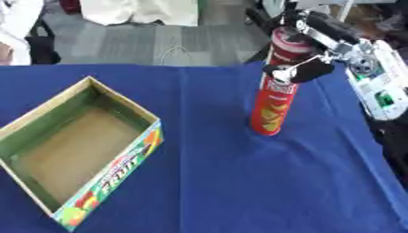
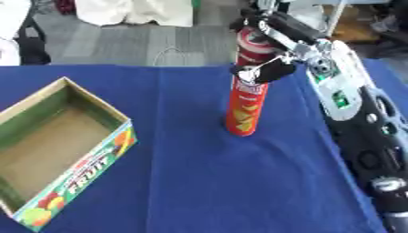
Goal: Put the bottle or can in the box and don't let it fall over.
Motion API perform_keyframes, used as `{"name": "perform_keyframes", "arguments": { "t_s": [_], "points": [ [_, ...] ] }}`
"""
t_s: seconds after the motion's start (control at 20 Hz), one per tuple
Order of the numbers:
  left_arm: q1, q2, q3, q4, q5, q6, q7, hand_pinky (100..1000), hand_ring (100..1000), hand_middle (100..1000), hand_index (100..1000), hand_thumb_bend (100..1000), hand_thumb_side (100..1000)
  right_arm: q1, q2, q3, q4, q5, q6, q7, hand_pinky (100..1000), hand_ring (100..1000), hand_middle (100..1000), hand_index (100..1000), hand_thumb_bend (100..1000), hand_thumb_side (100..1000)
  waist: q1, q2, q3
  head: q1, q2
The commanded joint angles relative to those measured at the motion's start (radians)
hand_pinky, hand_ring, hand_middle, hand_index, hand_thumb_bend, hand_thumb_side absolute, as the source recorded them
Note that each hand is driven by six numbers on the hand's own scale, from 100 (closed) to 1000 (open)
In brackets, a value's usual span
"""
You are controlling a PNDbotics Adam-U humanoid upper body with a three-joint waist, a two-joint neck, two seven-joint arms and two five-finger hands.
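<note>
Left eye view: a tall red can (image 1: 276,91) stands upright on the blue-covered desk (image 1: 239,182), right of centre. The right robot hand (image 1: 307,63) reaches in from the upper right and grasps the can's upper part, its fingers curled round the tube just below the top. An open cardboard box (image 1: 76,150) with a colourful fruit-print side lies well apart from the can, on the desk's left, its inside bare and brown.

Right eye view: the same can (image 2: 245,98) shows upright, its base on the cloth, with the right robot hand (image 2: 271,68) clasped about its top. The arm's white and black forearm (image 2: 350,113) runs down the right edge. The box (image 2: 56,150) sits at the lower left
</note>
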Motion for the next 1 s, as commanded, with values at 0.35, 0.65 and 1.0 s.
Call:
{"name": "perform_keyframes", "arguments": {
  "t_s": [0.35, 0.65, 1.0],
  "points": [
    [-0.006, 0.004, 0.004, -0.015, 0.002, 0.0, -0.006, 505, 791, 697, 727, 223, 859, 0.026, 0.005, 0.037, 0.022, 0.009, -0.015, 0.001, 405, 497, 551, 734, 100, 100, 0.003, 0.001, 0.004, -0.003, -0.009],
    [-0.006, 0.003, 0.004, -0.015, 0.002, -0.002, -0.006, 505, 790, 697, 726, 223, 860, 0.029, 0.005, 0.041, 0.03, 0.024, -0.039, -0.014, 393, 488, 523, 706, 100, 100, 0.003, 0.003, 0.006, -0.004, -0.007],
    [-0.006, 0.002, 0.004, -0.015, 0.001, -0.001, -0.01, 505, 789, 695, 724, 223, 863, 0.057, 0.007, 0.04, 0.012, 0.03, -0.068, -0.064, 306, 350, 410, 568, 100, 100, 0.001, 0.006, 0.005, -0.003, -0.009]
  ]
}}
